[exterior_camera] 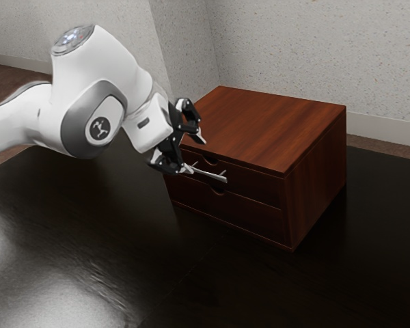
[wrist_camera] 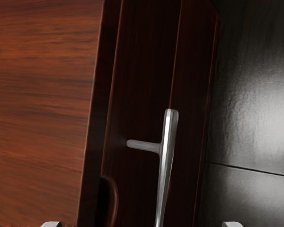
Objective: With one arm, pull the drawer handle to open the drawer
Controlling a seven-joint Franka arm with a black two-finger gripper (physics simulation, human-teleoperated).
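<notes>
A dark red wooden cabinet [exterior_camera: 266, 130] with two drawers stands on the black table. The upper drawer front [exterior_camera: 253, 183] carries a silver bar handle [exterior_camera: 210, 175] and sits about level with the lower front [exterior_camera: 246, 212]. My gripper [exterior_camera: 191, 154] is open right at the handle's near end, one finger above the bar and one at its level. In the wrist view the handle [wrist_camera: 166, 161] runs between my two pale fingertips [wrist_camera: 51, 223], which stand far apart, and neither touches it. The cabinet top [wrist_camera: 38, 94] lies beside the drawer front [wrist_camera: 142, 85].
The glossy black table [exterior_camera: 123, 260] spreads out in front of the cabinet toward the exterior view's left and bottom. A pale wall [exterior_camera: 314, 48] with a baseboard stands behind the cabinet. My white arm [exterior_camera: 89, 89] comes in from the exterior view's left.
</notes>
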